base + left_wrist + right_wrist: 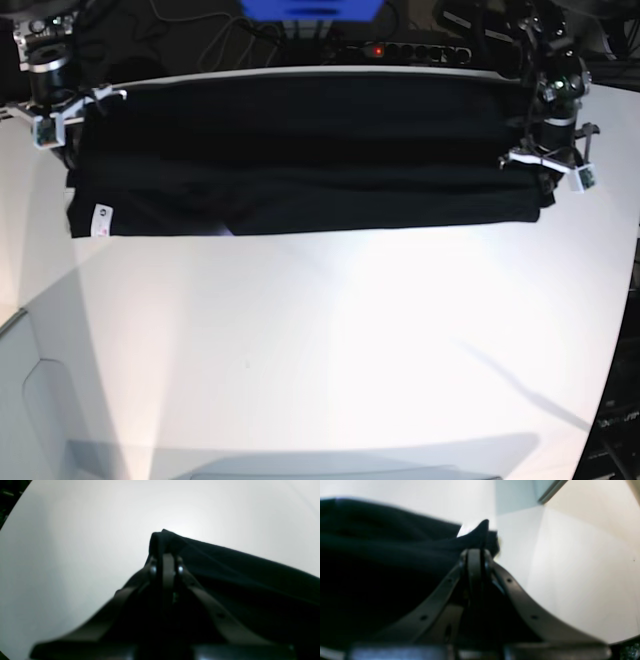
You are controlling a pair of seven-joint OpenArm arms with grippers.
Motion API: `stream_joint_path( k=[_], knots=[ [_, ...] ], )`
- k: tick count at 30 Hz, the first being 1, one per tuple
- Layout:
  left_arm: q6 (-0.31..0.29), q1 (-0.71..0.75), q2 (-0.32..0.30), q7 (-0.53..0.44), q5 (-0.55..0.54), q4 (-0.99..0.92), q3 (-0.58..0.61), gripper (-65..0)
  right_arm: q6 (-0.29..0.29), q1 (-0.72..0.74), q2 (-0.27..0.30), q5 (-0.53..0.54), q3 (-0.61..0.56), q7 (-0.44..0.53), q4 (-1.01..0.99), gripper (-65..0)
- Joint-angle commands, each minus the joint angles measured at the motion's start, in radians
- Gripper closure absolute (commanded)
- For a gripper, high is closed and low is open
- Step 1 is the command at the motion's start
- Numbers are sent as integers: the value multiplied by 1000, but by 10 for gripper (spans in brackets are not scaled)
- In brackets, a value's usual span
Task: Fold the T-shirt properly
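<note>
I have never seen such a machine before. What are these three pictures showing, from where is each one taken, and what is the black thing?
This is a robot with two arms working at a white table. The base view looks down on the whole table from the front. The other two pictures come from small cameras mounted on each wrist, looking along that arm's tool.

The black thing is a T-shirt, lying stretched in a long band across the far side of the table, with a small white label near one end.

The left tool is shut on one end of the shirt; in the base view this arm is on the right. The right tool is shut on the other end. Each one pinches a bunched edge of cloth.
</note>
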Motion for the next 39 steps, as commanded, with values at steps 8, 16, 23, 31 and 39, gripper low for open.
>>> stream_joint_path(
  k=[8, 16, 23, 31, 39],
  knots=[
    [4, 11, -8, -22, 1, 8, -2, 0, 12, -43, 5, 16, -11, 26, 14, 0],
    [4, 14, -13, -22, 4, 8, -10, 0, 12, -28, 8, 16, -7, 29, 14, 0],
    [4, 32, -33, -22, 1, 11, -10, 0, 12, 12, 3, 17, -11, 25, -3, 0],
    [4, 32, -36, -22, 5, 8, -10, 0, 12, 110, 5, 14, -13, 25, -132, 0],
    [4, 32, -31, -22, 7, 7, -10, 0, 12, 202, 11, 8, -11, 23, -284, 0]
  ],
)
